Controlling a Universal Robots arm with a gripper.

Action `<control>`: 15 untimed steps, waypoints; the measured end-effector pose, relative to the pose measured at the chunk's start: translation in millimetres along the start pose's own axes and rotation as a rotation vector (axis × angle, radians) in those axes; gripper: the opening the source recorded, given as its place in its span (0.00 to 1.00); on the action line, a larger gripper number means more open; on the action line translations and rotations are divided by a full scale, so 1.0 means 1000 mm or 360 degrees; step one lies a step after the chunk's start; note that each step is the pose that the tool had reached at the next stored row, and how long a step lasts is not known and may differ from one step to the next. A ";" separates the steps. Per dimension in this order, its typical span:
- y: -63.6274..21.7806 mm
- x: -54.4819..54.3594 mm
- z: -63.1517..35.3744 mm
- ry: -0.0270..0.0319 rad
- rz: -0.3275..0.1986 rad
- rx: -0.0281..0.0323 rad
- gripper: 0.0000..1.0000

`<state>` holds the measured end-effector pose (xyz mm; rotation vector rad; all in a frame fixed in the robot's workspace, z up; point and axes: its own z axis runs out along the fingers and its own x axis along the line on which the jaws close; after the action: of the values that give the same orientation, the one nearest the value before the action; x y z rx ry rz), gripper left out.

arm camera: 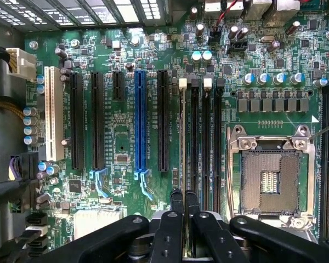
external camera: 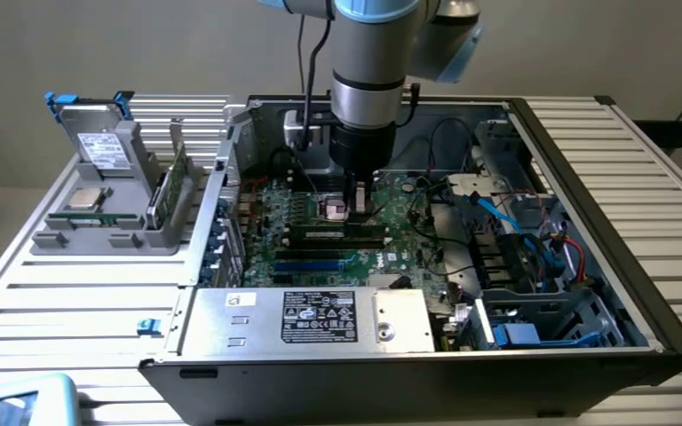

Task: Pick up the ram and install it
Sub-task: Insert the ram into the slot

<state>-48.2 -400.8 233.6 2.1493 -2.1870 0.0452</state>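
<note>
- While my end effector (external camera: 362, 202) hangs low inside the open case (external camera: 625, 293), its fingers (arm camera: 177, 201) are pinched narrow, nearly together, on the ram (arm camera: 182, 137).
- In the wrist view the ram shows edge-on. It's a thin pale strip lying along the memory slot next to the long black slot (arm camera: 163, 120), running from the white latch (arm camera: 182, 83) to my fingertips.
- I can't tell if it's fully seated or just sitting in the mouth of the slot.
- The three neighbouring memory slots (arm camera: 206, 137) look dark and bare, and the CPU socket (arm camera: 271, 178) sits just past them.
- My read is that this is the seating part, so the big thing is holding the stick dead parallel to its slot. Any twist and one end bites while the other rides up.
- Pressure should go straight down into the motherboard (arm camera: 120, 148), spread evenly along the stick instead of from one corner. I can't see how much of the ram is tucked under my fingers, so rocking is a real worry.
- The notch has to line up with the slot key. It's hidden from me, so I wouldn't force anything that resists.
- The cables (external camera: 483, 191) toward the exterior view's right are near but clear of my fingers, so nothing to snag there, I reckon.
</note>
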 end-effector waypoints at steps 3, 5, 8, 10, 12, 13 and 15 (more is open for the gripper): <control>0.0002 0.000 0.0001 -0.00002 0.0000 0.00006 0.13; 0.0005 0.000 0.0002 -0.00003 0.0000 0.00014 0.13; 0.0006 0.000 0.0007 -0.00004 0.0000 0.00023 0.13; 0.0007 0.000 0.0009 -0.00001 0.0000 0.00035 0.13; 0.0009 0.000 0.0013 -0.00002 0.0000 0.00054 0.13; 0.0010 0.000 0.0014 -0.00004 0.0000 0.00061 0.13; 0.0011 0.000 0.0019 -0.00007 0.0001 0.00082 0.13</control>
<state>-49.4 -400.8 231.7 2.1519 -2.1899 0.0504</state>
